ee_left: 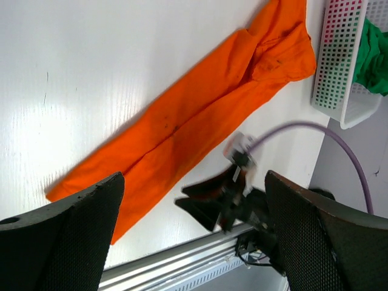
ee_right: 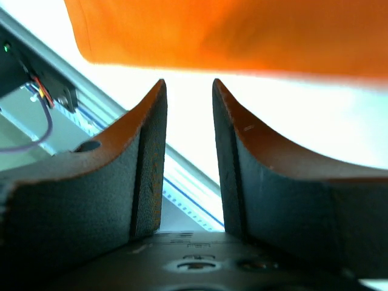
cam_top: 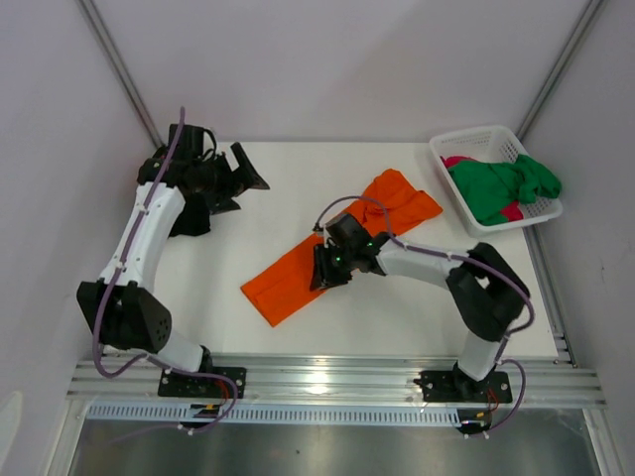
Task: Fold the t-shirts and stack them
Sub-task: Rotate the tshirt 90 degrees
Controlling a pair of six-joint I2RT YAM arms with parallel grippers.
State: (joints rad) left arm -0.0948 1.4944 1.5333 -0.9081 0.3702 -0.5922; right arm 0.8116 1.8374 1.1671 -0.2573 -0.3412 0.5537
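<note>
The orange t-shirt lay as a long strip slantwise on the tabletop. The right arm bent low over its middle, the right tool partly open and empty. Its wrist view showed cloth just beyond the fingertips. The left tool, spread wide, hung at the far left, well apart.

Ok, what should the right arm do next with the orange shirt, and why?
Probably ease the right gripper forward onto the orange t-shirt and close on its edge. Its jaws stand partly open with nothing between them, and the cloth edge lies just ahead.
</note>
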